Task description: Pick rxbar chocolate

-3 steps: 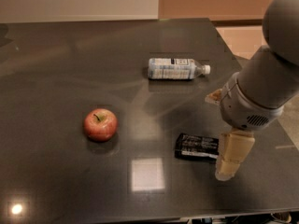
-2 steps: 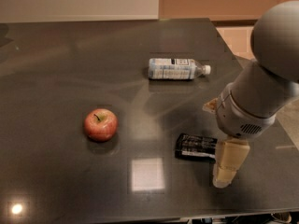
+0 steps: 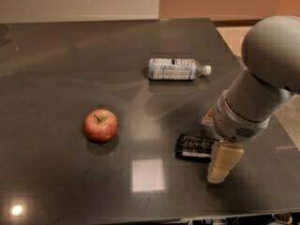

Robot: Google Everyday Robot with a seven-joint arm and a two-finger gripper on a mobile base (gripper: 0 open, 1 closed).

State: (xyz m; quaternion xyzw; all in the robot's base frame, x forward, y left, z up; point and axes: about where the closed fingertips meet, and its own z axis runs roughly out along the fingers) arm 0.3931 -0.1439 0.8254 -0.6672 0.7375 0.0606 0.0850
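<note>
rxbar chocolate (image 3: pixel 193 146) lies flat on the table (image 3: pixel 56 69). Its right end is hidden under the arm's wrist (image 3: pixel 236 125). gripper (image 3: pixel 212 149) sits low at that right end and looks spread: one pale finger (image 3: pixel 224 165) on the near side of the bar, and what seems to be the other (image 3: pixel 209 118) on the far side. It's not pinching anything yet.

Risks, imo:
- bar is thin + flat, wrapper prob slick. If the gripper closes too high, the pads skate over the top, the bar squirts left, no grasp.
- near finger overlaps the bar's right end, so closing may catch only a corner. Bar then pivots and slips out on lift.
- too deep and the tips jam into the table.
- water bottle (image 3: pixel 174 69) sits beyond the bar and apple (image 3: pixel 100 124) well left of it. Both are well apart from the bar, so a wrong-obj grab is unlikely.
</note>
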